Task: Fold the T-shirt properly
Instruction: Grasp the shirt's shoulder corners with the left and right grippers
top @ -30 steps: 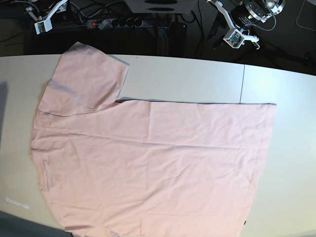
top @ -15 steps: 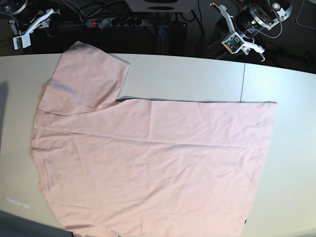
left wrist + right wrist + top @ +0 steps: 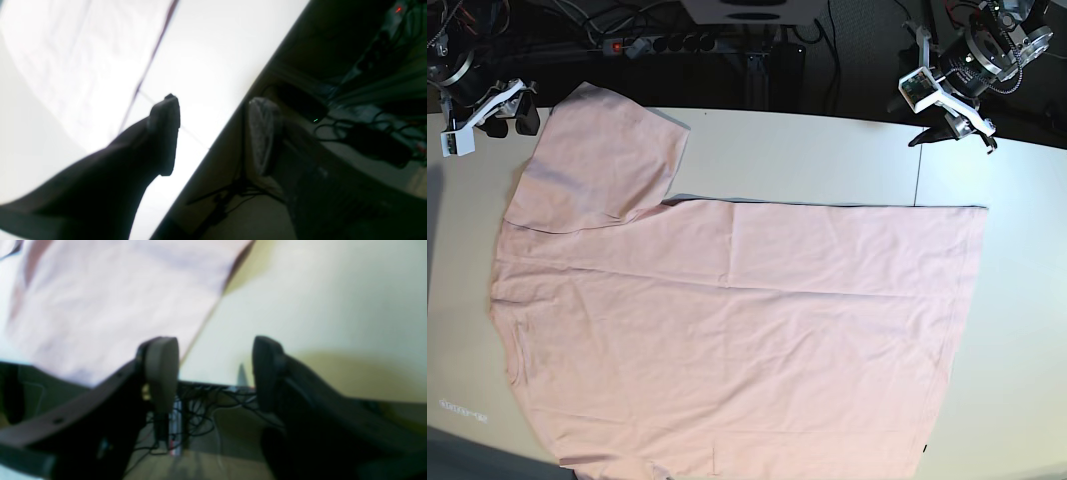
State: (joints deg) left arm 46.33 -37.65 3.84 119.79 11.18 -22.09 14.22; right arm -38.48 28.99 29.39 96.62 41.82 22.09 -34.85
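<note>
At nine to ten o'clock in the base view, the right hand (image 3: 512, 118) hangs released over the worktop (image 3: 807, 155) edge, just beside the sleeve. The T-shirt (image 3: 737, 330) lies flat, plain side up, across the middle toward six o'clock. At one o'clock, the left hand (image 3: 952, 135) hangs released, grasping nothing.

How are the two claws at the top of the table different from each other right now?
The left gripper hangs over bare table beside a seam, well clear of the T-shirt; the right gripper sits at the table's far edge, right next to the shirt's sleeve. In the base view the left one is at the top right, the right one at the top left. Both are open and hold nothing.
</note>
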